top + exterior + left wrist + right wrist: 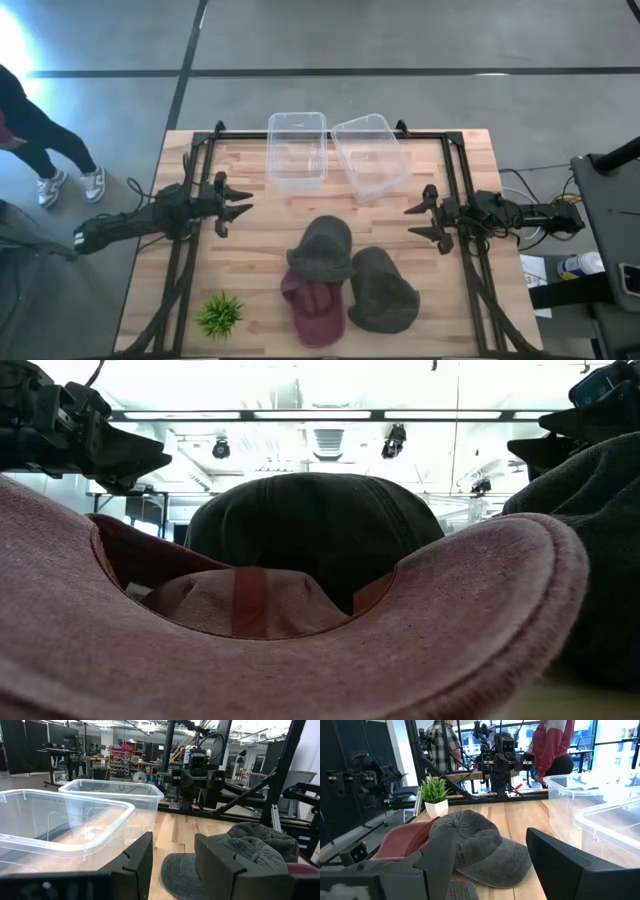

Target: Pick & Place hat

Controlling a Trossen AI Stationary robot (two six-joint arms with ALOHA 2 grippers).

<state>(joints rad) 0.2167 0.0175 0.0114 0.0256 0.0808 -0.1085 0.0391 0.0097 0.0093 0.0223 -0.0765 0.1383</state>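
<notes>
Three caps lie in a cluster at the table's middle and near side. A dark grey cap (pixel 323 247) rests partly on a maroon cap (pixel 314 306); a second grey cap (pixel 383 290) lies to their right. My left gripper (pixel 243 208) hovers open over the table's left part, pointing toward the caps. My right gripper (pixel 412 222) hovers open on the right, pointing at them from the other side. In the left wrist view the grey cap (pixel 260 846) lies just ahead of my fingers. In the right wrist view the grey cap (pixel 475 842) overlaps the maroon cap (pixel 402 840).
Two clear plastic bins (pixel 297 148) (pixel 371 154) stand side by side at the far edge. A small potted plant (pixel 220 315) stands at the near left corner. Black rails (pixel 185 250) run along both sides of the table. People stand beyond the table (pixel 551 745).
</notes>
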